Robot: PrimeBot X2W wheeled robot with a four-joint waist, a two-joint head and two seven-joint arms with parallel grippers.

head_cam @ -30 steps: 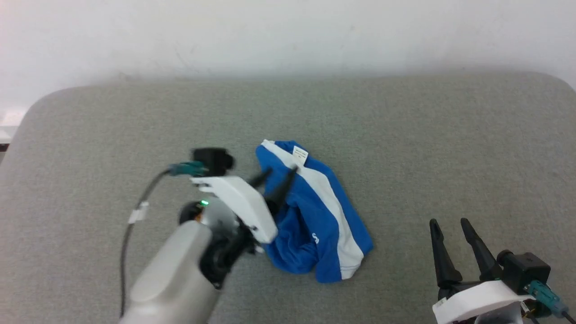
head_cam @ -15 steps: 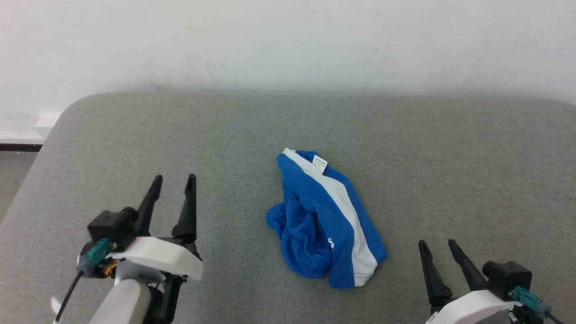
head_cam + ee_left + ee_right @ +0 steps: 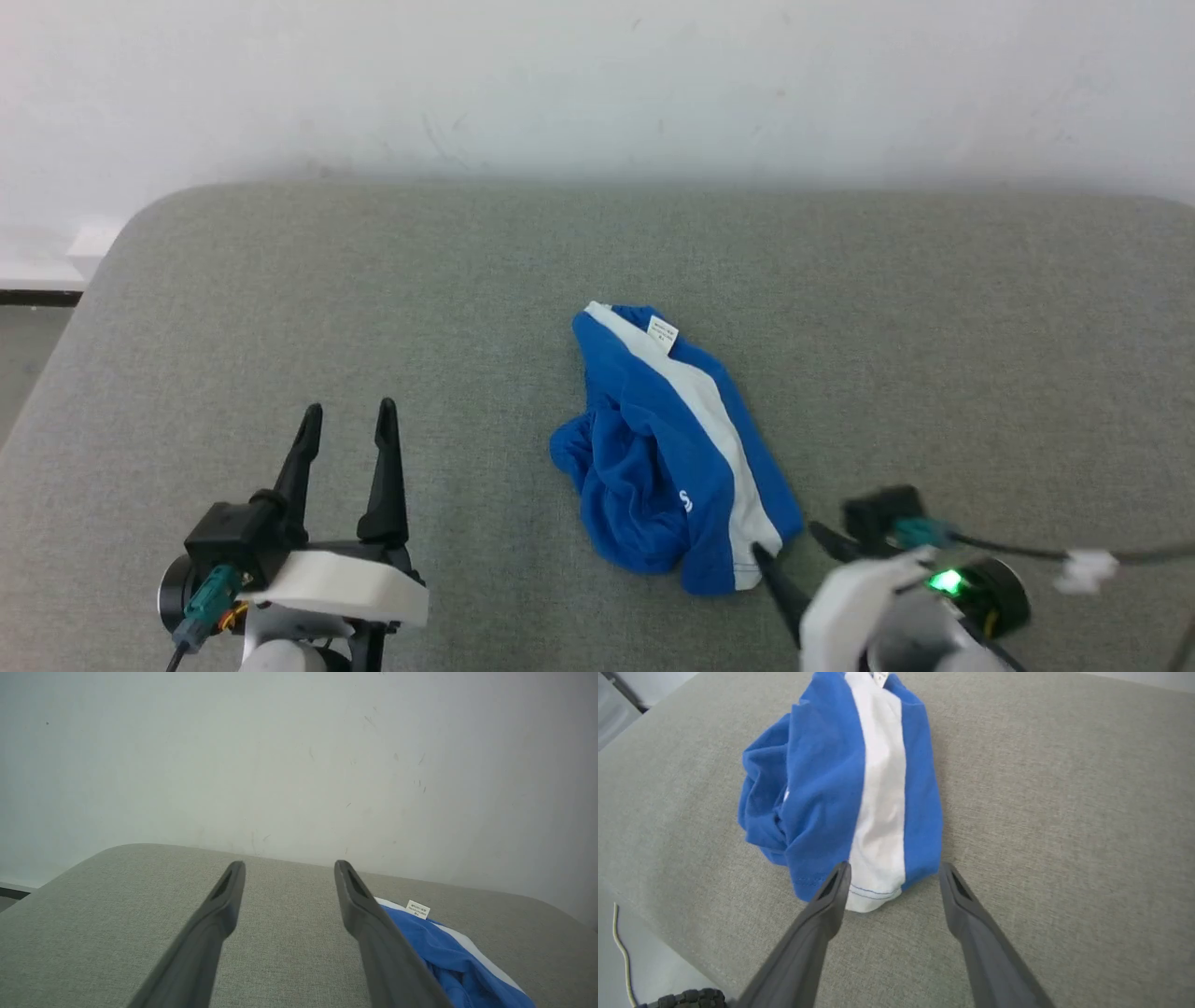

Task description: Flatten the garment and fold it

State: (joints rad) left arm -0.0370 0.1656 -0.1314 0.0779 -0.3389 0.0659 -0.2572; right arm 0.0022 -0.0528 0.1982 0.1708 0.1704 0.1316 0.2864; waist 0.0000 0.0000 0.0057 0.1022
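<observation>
A grey woven pad [image 3: 840,308] is lying before a scuffed white wall [image 3: 597,84], with the garment [image 3: 653,448] crumpled at its middle. The right wrist view is showing the smooth white stripe [image 3: 878,788] beside bunched blue folds; the left wrist view is showing the tag [image 3: 417,909] at the garment's far end. The right gripper [image 3: 787,541], fingers spread, is pointing at the garment's near hem. The left gripper [image 3: 349,409], likewise spread, is hanging well apart on the garment's left.

No legible text: print on the white tag [image 3: 661,332] of the garment [image 3: 644,420] too small, white logo [image 3: 687,502] partly hidden
</observation>
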